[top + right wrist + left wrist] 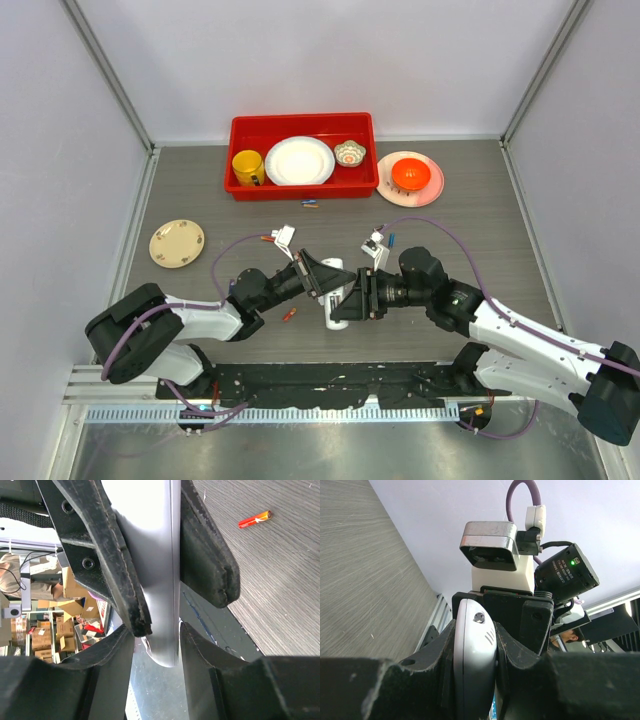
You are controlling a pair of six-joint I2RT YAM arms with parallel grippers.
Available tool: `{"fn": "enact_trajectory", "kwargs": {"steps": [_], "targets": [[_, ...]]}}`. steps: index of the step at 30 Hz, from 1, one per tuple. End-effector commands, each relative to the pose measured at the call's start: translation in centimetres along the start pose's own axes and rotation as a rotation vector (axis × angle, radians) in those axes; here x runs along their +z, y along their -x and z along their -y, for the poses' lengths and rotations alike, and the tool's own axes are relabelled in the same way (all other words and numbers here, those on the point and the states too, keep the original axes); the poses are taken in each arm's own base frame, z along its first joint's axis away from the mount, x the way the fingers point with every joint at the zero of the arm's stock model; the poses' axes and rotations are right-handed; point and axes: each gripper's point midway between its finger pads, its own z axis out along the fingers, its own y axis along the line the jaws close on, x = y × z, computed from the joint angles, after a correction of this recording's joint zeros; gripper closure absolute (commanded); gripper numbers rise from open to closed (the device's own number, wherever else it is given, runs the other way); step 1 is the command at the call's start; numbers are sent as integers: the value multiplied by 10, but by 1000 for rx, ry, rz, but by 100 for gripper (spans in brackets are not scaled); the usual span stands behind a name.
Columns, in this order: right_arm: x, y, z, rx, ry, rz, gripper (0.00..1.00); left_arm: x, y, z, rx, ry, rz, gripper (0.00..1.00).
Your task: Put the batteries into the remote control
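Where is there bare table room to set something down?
Bare: right side between pink plate and right arm; left, between beige plate and red tray. Crowded: centre, left pincer and right pincer at remote control; batteries before tray.

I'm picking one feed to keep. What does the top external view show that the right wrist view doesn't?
Only top external: the red bin with its yellow mug, the beige plate, the orange bowl on its pink plate. Only right wrist: a close look at the left gripper clamped on the remote control, plus cardboard boxes beyond the table. Both: the remote control and, apparently, the same red-orange battery.
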Motion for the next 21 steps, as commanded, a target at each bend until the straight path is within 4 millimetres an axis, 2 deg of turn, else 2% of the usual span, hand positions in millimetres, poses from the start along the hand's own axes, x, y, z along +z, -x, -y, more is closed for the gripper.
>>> {"fn": "enact_trajectory", "kwargs": {"steps": [1, 11, 21], "targets": [[3, 9, -1, -21, 2, 42, 55, -3, 22, 74, 71, -285, 76, 100], [7, 19, -1, -9, -1, 84, 62, -4, 19, 75, 66, -290, 68, 100], [11, 24, 0, 6, 0, 100, 61, -3, 17, 71, 65, -279, 67, 100]]}}
